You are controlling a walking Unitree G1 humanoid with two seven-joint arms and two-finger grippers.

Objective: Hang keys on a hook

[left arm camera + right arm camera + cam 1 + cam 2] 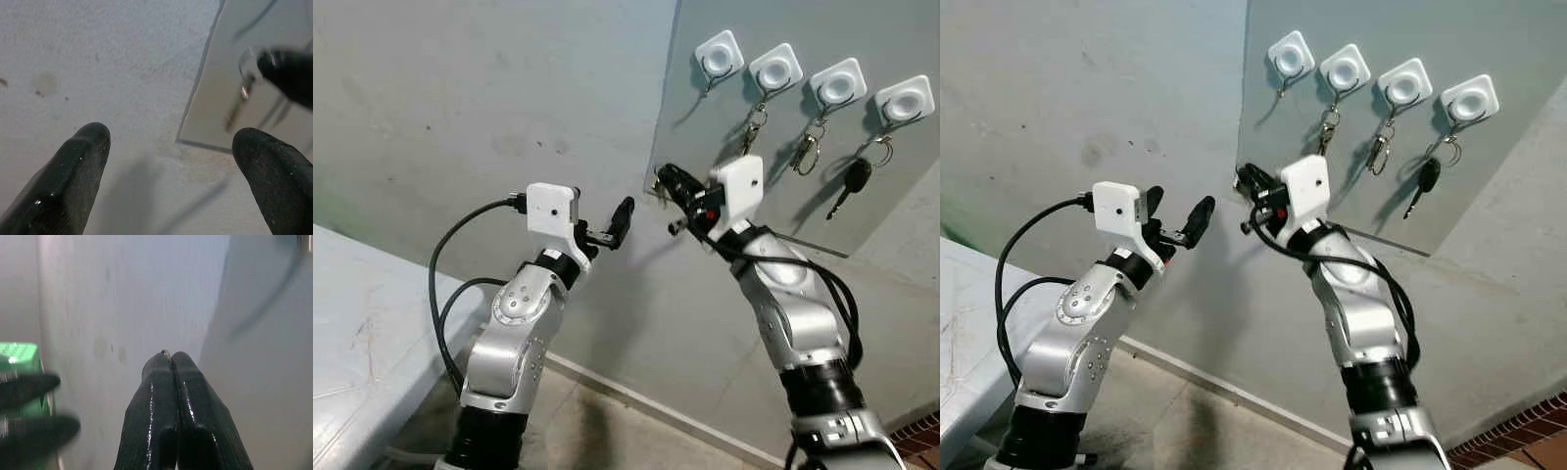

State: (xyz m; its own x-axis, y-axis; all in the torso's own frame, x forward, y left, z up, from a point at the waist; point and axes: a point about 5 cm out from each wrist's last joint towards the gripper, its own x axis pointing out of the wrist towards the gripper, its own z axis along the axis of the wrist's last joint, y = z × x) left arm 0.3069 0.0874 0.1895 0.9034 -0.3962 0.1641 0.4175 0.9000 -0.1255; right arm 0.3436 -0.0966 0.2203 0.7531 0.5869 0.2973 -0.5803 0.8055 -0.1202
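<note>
Four white hooks sit in a row on a grey wall panel [773, 147]. The leftmost hook [719, 54] is bare. The second hook [775, 69], third hook [838, 86] and fourth hook [905, 101] each carry hanging keys, the last a black car key [855, 179]. My right gripper [664, 178] is shut on a small key ring with keys [657, 188], held at the panel's left edge, below and left of the bare hook. In the left wrist view the keys [243, 93] dangle from its fingertip. My left gripper [1177, 211] is open and holds nothing, just left of the right one.
A pale countertop [352, 323] runs along the lower left. The grey wall meets a tiled floor [597, 421] below the arms. A black cable [445, 284] loops off my left arm. Brick paving [920, 436] shows at the bottom right.
</note>
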